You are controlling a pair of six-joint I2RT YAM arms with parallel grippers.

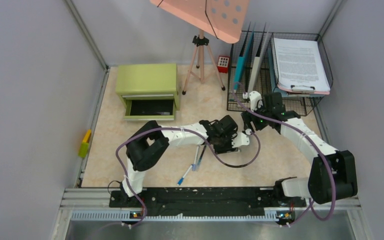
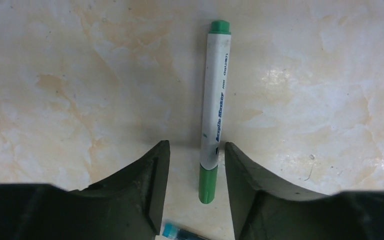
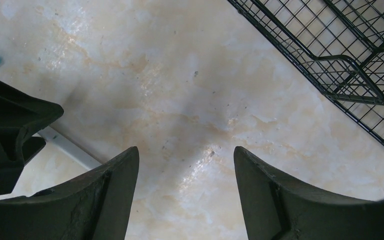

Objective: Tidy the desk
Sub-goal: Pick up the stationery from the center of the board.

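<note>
Overhead, I see a pale marbled tabletop [image 1: 105, 135] walled in grey, with a small green cabinet [image 1: 146, 80] at its far left. The cabinet's drawer [image 1: 150, 107] is pulled open toward the arms.

Both arms reach over the middle of the tabletop, to the right of the cabinet and nearer the arm bases than it. The tabletop lies directly beneath both claws.

In the left wrist view, the left claw [image 2: 196, 150] points down at the tabletop with its two dark fingers partly apart. A green marker [image 2: 215, 100] with a white barrel lies flat on the surface and runs lengthwise between them. Its capped end sits in the gap and its other end reaches beyond the fingertips. It lies just beside the right-hand finger in that view, and a clear strip of tabletop separates it from the other finger. I see no grip on it. The tip of a blue-capped pen [image 2: 172, 231] shows at the bottom edge.

The right claw [image 3: 186, 155] hangs further right of the cabinet than the left one. Its fingers are spread wide, with only bare marble between them. A black wire rack [image 3: 340, 50] stands beyond it, far right of the cabinet.
</note>
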